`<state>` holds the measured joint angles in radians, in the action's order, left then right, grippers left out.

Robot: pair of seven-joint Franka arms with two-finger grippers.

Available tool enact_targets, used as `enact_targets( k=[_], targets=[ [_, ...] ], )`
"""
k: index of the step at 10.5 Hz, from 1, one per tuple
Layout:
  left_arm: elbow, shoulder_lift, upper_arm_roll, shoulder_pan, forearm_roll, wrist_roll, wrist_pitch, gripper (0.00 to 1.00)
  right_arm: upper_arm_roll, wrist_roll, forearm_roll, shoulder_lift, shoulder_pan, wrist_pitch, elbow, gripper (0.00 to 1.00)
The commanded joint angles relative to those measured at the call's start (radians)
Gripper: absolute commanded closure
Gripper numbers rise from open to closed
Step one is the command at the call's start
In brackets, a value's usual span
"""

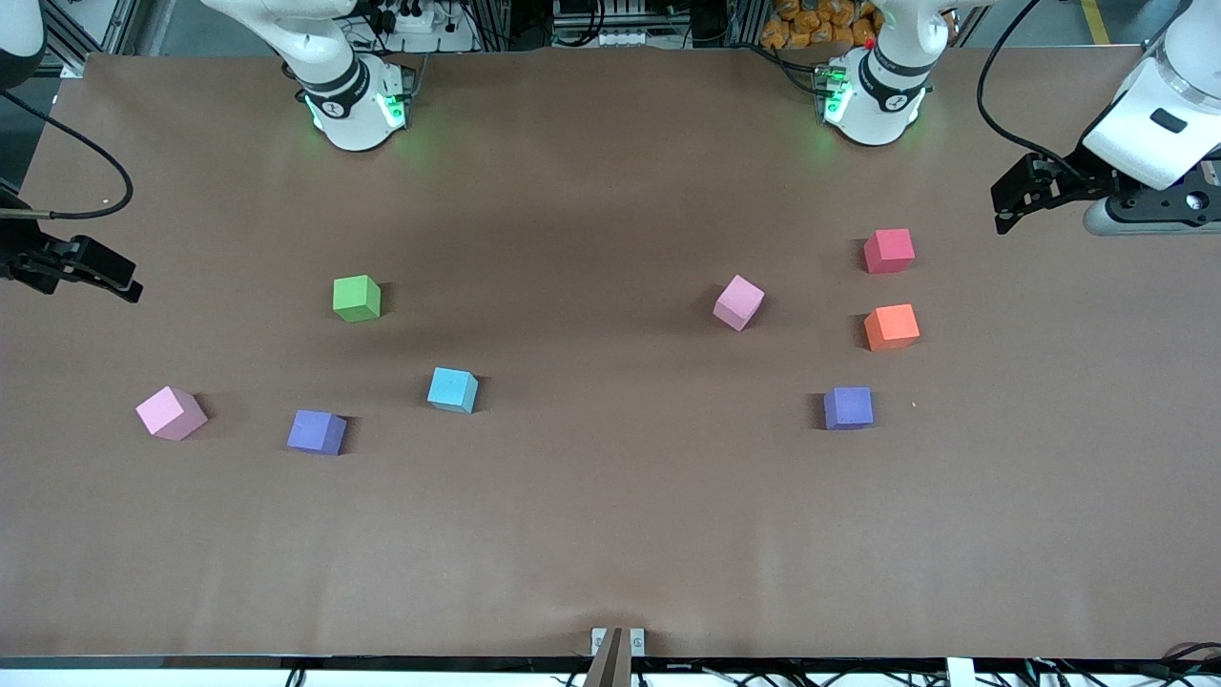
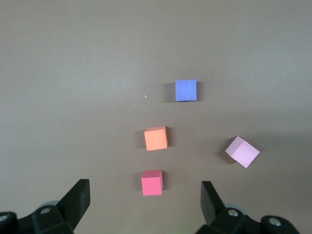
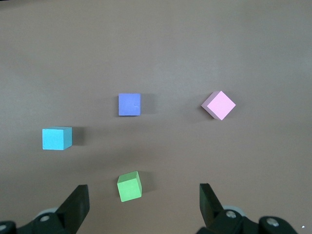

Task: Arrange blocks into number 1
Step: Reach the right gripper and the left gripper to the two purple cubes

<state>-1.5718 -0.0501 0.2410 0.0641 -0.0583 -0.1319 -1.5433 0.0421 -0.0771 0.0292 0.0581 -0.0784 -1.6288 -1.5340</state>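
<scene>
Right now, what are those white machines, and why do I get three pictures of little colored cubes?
They are two robot arms bolted at the table's edge. The big picture looks down from a high camera facing them. The other two come from cameras on each arm's wrist, so you see black fingers at the bottom.

The left gripper hangs over its end of the table, fingers open and empty. Below it lie a red block, an orange block, a purple block and a pink block.

The right gripper waits open and empty over the other end, near a green block, a light blue block, another purple block and another pink block.

Nothing is held.
</scene>
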Motion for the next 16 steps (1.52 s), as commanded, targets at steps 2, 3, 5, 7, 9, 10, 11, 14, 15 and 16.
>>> enact_targets(
  k=[2,3,5,7,9,10,11,14,15,16],
  targets=[
    [0.016,0.001,0.003,-0.006,-0.008,0.006,0.020,0.00,0.009,0.007,0.005,-0.021,-0.014,-0.003,-0.023,0.00],
    [0.016,0.024,0.006,-0.009,-0.014,0.003,0.020,0.00,0.009,0.007,0.005,-0.020,-0.014,-0.003,-0.023,0.00],
    [0.010,0.109,0.008,-0.007,-0.025,0.000,0.014,0.00,0.007,0.005,0.005,-0.015,-0.012,-0.005,-0.032,0.00],
    [0.003,0.192,0.009,-0.007,-0.022,0.000,-0.042,0.00,0.009,-0.007,0.001,0.028,-0.006,-0.038,-0.067,0.00],
    [-0.007,0.295,0.009,-0.010,-0.020,-0.008,-0.130,0.00,0.009,-0.015,-0.005,0.121,0.002,-0.107,-0.087,0.00],
    [-0.014,0.340,0.009,-0.012,-0.021,-0.044,-0.179,0.00,0.009,-0.053,-0.044,0.174,0.002,-0.146,-0.089,0.00],
    [-0.026,0.378,0.009,-0.018,-0.023,-0.081,-0.242,0.00,0.009,-0.061,-0.061,0.211,0.002,-0.166,-0.089,0.00],
    [-0.144,0.450,0.009,-0.067,-0.087,-0.216,-0.472,0.00,0.009,-0.078,-0.063,0.304,0.017,-0.259,-0.087,0.00],
    [-0.186,0.470,0.009,-0.081,-0.119,-0.260,-0.526,0.00,0.009,-0.093,-0.065,0.337,0.023,-0.294,-0.086,0.00],
    [-0.195,0.498,0.009,-0.081,-0.129,-0.279,-0.567,0.00,0.009,-0.124,-0.065,0.374,0.034,-0.334,-0.086,0.00]
  ],
)
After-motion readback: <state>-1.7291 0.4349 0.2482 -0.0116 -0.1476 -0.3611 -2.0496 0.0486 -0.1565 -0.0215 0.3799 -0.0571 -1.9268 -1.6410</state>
